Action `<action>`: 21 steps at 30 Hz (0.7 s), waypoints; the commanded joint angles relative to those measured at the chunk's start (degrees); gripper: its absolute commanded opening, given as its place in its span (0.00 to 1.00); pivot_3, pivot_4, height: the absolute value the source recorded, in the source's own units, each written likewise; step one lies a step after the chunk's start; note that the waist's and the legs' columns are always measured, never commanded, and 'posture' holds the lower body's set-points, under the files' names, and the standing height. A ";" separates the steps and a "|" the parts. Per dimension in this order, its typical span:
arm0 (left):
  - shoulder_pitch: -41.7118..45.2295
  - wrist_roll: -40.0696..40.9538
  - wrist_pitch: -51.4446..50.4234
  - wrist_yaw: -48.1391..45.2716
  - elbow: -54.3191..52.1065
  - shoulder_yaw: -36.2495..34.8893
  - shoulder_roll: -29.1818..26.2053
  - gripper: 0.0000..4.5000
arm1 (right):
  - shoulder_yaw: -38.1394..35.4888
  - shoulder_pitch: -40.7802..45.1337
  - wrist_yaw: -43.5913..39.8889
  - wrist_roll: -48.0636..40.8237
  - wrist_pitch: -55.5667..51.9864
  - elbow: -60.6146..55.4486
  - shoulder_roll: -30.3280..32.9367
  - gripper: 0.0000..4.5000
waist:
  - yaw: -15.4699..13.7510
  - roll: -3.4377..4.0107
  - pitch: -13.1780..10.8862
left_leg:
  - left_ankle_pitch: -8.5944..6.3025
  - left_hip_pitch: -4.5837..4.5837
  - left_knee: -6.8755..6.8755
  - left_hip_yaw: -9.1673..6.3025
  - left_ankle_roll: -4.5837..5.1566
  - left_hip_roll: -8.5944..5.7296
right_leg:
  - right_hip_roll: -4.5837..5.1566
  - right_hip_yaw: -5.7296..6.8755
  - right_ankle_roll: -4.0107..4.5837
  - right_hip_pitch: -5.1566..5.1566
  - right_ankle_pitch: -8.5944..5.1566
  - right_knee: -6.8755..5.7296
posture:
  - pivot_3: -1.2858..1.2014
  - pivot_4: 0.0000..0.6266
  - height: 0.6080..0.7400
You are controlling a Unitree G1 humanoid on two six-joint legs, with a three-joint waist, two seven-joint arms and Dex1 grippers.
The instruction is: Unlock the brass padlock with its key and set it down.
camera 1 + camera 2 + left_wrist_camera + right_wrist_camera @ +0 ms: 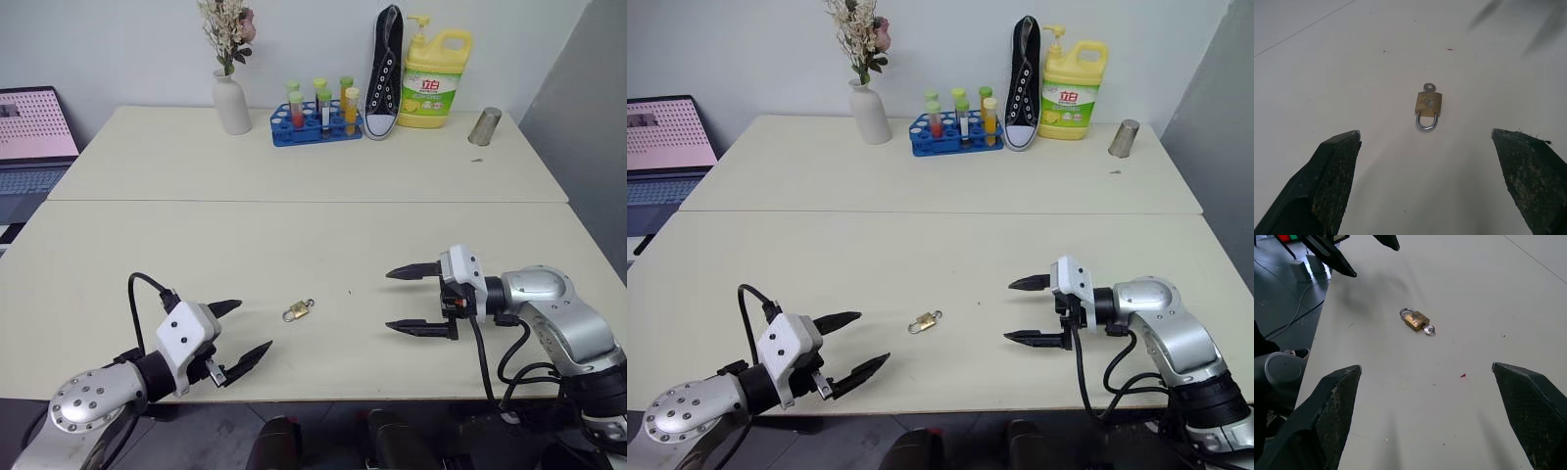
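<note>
while both arms hover: nothing is grasped
padlock: small gold-yellow brass padlock [297, 312] with silvery shackle lies flat on the cream table [294, 176], near its front edge
key: tiny metal key [1429, 88] sits in the lock's base
left gripper [238, 333]: released, at the padlock's 8 o'clock
right gripper [405, 299]: released, at its 3 o'clock, apart

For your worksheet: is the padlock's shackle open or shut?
Shut, seemingly: the brass padlock lies flat, both shackle legs meeting the body, the key inserted.

Both head cameras look forward and down over the cream tabletop [294, 225]. Each wrist camera looks low between its own fingers. All share the small brass padlock [1428, 104].
</note>
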State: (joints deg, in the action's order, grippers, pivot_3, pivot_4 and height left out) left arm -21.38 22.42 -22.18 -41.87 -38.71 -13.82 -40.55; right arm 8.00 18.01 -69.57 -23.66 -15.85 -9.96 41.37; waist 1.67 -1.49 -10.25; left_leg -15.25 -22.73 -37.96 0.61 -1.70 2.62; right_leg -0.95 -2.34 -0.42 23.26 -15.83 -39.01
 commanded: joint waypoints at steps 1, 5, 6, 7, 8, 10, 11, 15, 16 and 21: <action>1.05 -0.11 0.38 0.40 -1.25 0.10 0.04 1.00 | -0.68 -0.77 -0.54 0.37 2.12 0.05 -0.34 1.00 | 0.00 0.00 0.00 | 0.00 0.00 0.00 0.00 0.00 0.00 | 0.00 0.00 0.00 0.00 0.00 0.00 | 0.52 0.24 1.00; 1.53 -0.50 -0.07 1.21 -1.74 1.00 0.50 1.00 | -0.35 -1.01 -0.25 1.86 4.10 1.74 -0.92 1.00 | 0.00 0.00 0.00 | 0.00 0.02 0.00 0.01 0.00 0.00 | 0.00 -0.02 0.00 0.00 0.00 -0.02 | 0.52 0.24 1.00; 1.64 -0.60 -0.01 1.37 -1.62 1.11 0.59 1.00 | -0.35 -0.99 -0.05 2.18 4.46 2.08 -1.14 1.00 | 0.00 0.00 0.00 | 0.00 0.02 0.00 0.01 0.00 0.01 | 0.00 -0.02 0.00 0.00 0.00 -0.02 | 0.52 0.24 1.00; 1.70 -0.66 0.37 1.27 -1.43 1.24 0.65 1.00 | -0.46 -1.02 0.21 2.31 4.49 2.26 -1.42 1.00 | 0.00 0.00 0.00 | 0.00 0.02 0.00 0.01 0.00 0.01 | -0.01 -0.01 0.00 0.00 0.00 -0.02 | 0.52 0.24 1.00; 1.73 -0.67 0.68 1.17 -1.25 1.29 0.66 1.00 | -0.54 -1.03 0.37 2.45 4.49 2.36 -1.67 1.00 | 0.00 0.00 0.00 | 0.00 0.02 0.00 -0.01 0.00 0.01 | -0.01 0.00 0.00 0.00 0.00 -0.02 | 0.52 0.24 1.00; 2.14 0.78 0.22 0.82 -0.86 0.97 0.90 1.00 | -0.75 -1.20 1.00 2.58 4.23 2.41 -2.09 1.00 | 0.00 0.00 0.00 | 0.00 0.02 0.00 0.00 0.00 0.01 | -0.01 -0.02 0.00 0.00 0.01 -0.03 | 0.52 0.24 1.00; 2.52 1.77 0.26 0.42 -0.75 0.74 1.09 1.00 | -0.88 -1.36 1.42 2.47 3.67 2.37 -2.16 1.00 | 0.00 0.00 0.00 | 0.00 0.02 -0.01 0.00 0.00 0.01 | -0.01 -0.01 0.00 0.00 0.01 -0.02 | 0.52 0.24 1.00; 3.64 2.07 1.71 0.40 0.06 0.16 1.99 1.00 | -1.48 -1.37 3.47 1.89 1.04 2.32 -2.65 1.00 | -0.01 0.00 0.00 | 0.00 0.01 -0.01 0.00 0.00 0.00 | 0.00 -0.01 0.01 0.00 0.01 -0.03 | 0.52 0.24 1.00; 3.76 1.66 1.90 0.03 0.66 0.39 1.73 1.00 | -1.61 -1.26 3.71 1.75 0.63 2.42 -2.72 1.00 | -0.01 0.00 0.00 | 0.00 0.02 -0.01 0.00 0.00 0.00 | 0.00 -0.01 0.01 0.00 0.01 -0.03 | 0.52 0.24 1.00; 4.94 0.92 0.19 -0.38 3.80 2.78 1.45 1.00 | -1.68 -1.82 2.95 0.67 -1.61 0.94 -1.77 1.00 | -0.01 0.00 0.00 | 0.00 0.02 -0.01 0.00 0.00 0.00 | -0.01 -0.01 0.01 0.00 0.01 -0.04 | 0.52 0.24 1.00</action>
State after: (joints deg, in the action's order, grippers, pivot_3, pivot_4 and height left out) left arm -16.91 23.63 -21.80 -41.97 -34.99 -12.04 -38.81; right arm 7.91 16.42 -66.03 -21.58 -16.76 -6.75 38.78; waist 1.66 -1.49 -10.25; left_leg -15.25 -22.71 -37.97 0.61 -1.70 2.61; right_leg -0.96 -2.34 -0.42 23.26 -15.82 -39.05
